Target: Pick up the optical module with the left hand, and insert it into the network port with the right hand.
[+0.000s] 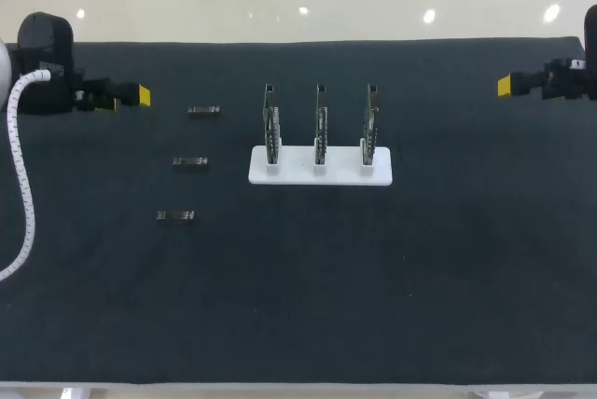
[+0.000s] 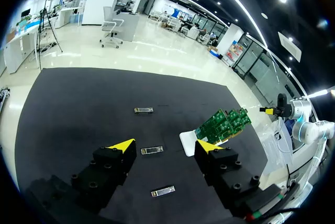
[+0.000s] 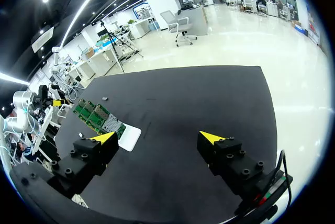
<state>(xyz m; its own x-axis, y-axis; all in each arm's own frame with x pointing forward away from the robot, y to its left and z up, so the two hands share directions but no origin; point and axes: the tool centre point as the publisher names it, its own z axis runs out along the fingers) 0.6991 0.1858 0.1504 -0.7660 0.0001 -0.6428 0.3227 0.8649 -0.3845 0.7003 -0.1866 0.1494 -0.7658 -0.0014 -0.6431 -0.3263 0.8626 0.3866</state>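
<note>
A black table (image 1: 420, 278) carries a white base (image 1: 341, 176) on which three green boards (image 1: 320, 124) stand upright in a row. The left gripper (image 1: 140, 96) (image 2: 165, 144) hangs at the table's left edge, fingers spread wide and empty. The right gripper (image 1: 504, 87) (image 3: 158, 137), at the right edge, is likewise wide and holds nothing. Three modules (image 1: 190, 163) (image 2: 152, 150) lie flat in a slanting line left of the base, apart from each other.

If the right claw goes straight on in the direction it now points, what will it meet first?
What the right claw meets first can't be told from these views. The table between it and the three upright circuit boards looks free. Height is unclear.
</note>
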